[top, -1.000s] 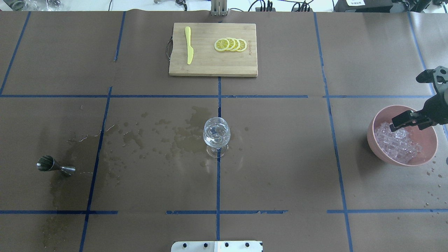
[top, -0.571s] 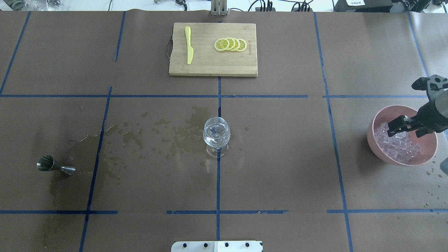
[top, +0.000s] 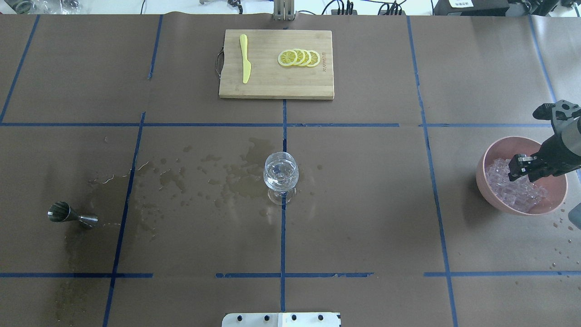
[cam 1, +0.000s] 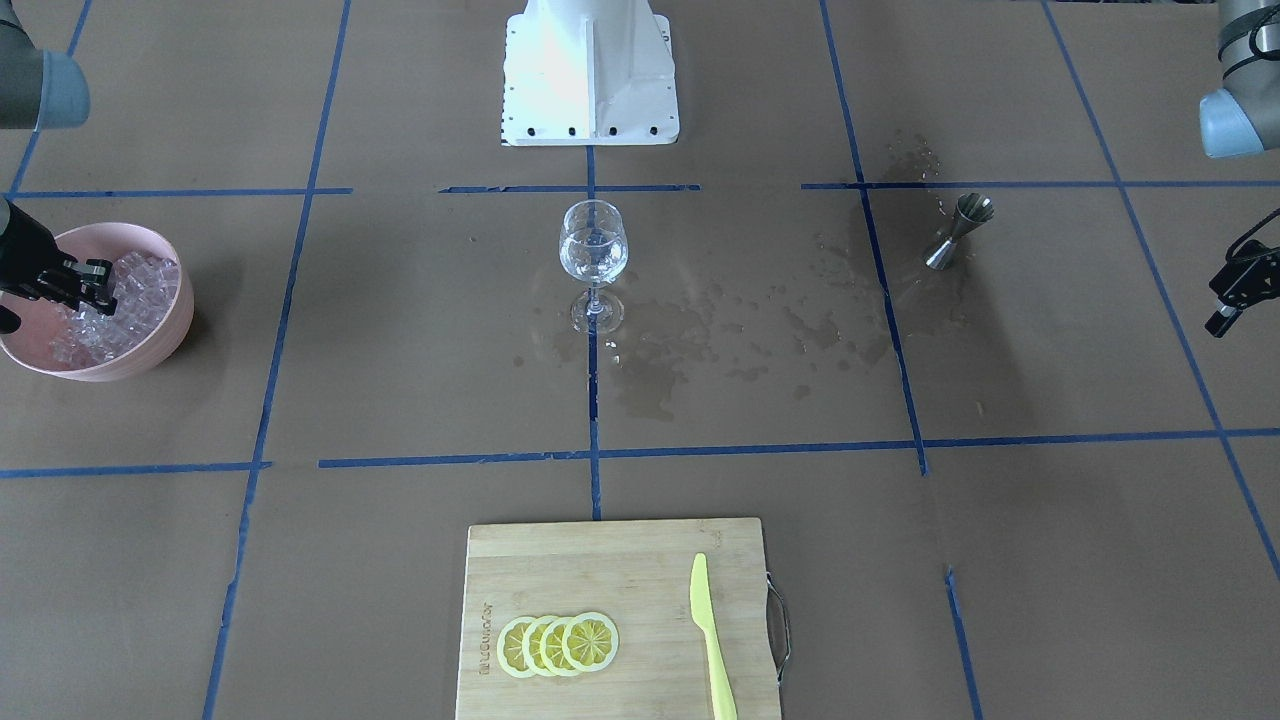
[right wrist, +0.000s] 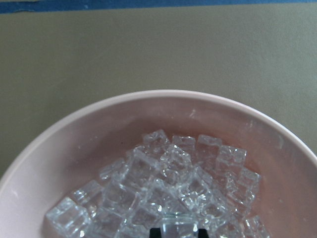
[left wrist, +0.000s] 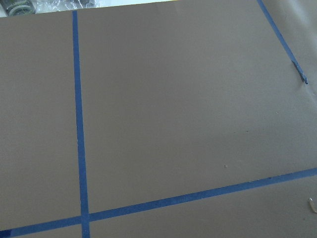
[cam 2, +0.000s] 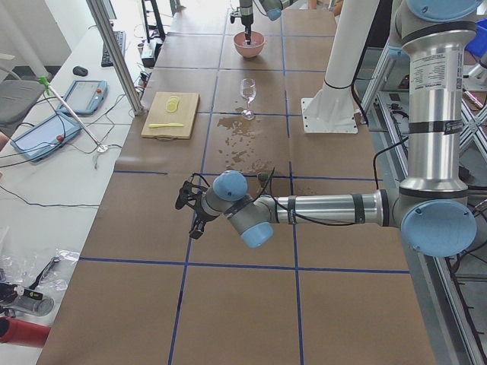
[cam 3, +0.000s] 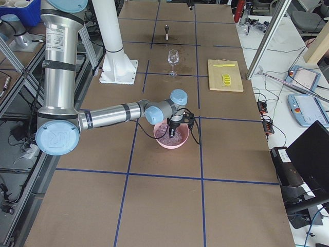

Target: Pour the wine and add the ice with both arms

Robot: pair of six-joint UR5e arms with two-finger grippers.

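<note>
Right gripper (top: 515, 168) tight around 1 ice cube (right wrist: 179, 229) in pink bowl (top: 480, 182) on wet, blue-taped table (top: 363, 209)

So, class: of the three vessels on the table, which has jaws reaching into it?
The pink bowl, at the robot's right: the right arm's jaws are among its ice cubes. The wine glass and metal measuring cup stand untouched.

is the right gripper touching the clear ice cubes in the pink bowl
Touching. The right wrist view shows the right gripper closed around one of the clear ice cubes.
</note>
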